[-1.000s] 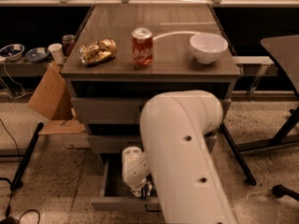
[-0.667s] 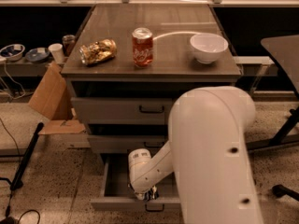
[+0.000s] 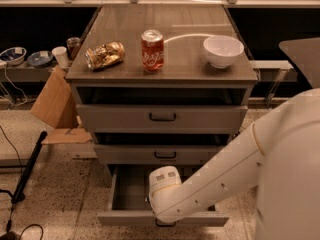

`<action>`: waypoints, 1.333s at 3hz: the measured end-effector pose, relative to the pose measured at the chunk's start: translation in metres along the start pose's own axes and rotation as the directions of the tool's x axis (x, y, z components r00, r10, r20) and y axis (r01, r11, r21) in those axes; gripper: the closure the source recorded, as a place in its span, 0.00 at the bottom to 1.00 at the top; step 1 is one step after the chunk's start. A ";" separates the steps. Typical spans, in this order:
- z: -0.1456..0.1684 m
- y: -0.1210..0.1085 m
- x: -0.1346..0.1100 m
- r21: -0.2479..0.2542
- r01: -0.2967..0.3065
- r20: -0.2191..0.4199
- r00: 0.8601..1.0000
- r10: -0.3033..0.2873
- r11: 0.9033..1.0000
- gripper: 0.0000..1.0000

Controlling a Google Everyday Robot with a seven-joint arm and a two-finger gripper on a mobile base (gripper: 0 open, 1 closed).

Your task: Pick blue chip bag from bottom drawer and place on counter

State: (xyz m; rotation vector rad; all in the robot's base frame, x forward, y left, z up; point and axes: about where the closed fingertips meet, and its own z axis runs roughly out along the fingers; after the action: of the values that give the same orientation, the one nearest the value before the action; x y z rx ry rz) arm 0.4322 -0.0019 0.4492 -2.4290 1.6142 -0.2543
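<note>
The bottom drawer [image 3: 125,217] is pulled open below two shallower drawers. My arm reaches over it from the right, and my white wrist [image 3: 162,183] sits over the middle of the drawer. My gripper is rising out of the drawer, hidden behind the wrist and the drawer front. The blue chip bag is hidden from view; only bare grey drawer floor [image 3: 131,189] shows to the left of the wrist. The counter [image 3: 180,59] is the cabinet's glossy grey-brown top.
On the counter stand a crushed golden bag [image 3: 104,55] at the left, a red soda can [image 3: 152,50] in the middle and a white bowl [image 3: 223,50] at the right. A cardboard box [image 3: 55,101] leans left of the cabinet. My arm's bulk [image 3: 290,174] fills the lower right.
My arm's large upper body has swung to the right, uncovering the two upper drawers. The wrist has risen over the open bottom drawer.
</note>
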 end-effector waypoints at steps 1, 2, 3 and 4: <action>-0.051 0.016 0.011 0.026 0.009 -0.007 1.000 -0.009 1.000 1.00; -0.094 0.017 0.021 0.061 0.036 -0.018 0.999 -0.035 0.997 1.00; -0.126 0.002 0.031 0.094 0.014 -0.012 1.000 -0.013 0.995 1.00; -0.154 -0.028 0.051 0.110 -0.073 -0.005 0.997 0.074 0.991 1.00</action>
State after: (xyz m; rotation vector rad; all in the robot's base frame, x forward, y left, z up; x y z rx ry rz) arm 0.4367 -0.0513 0.6066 -2.2854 1.6439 -0.3338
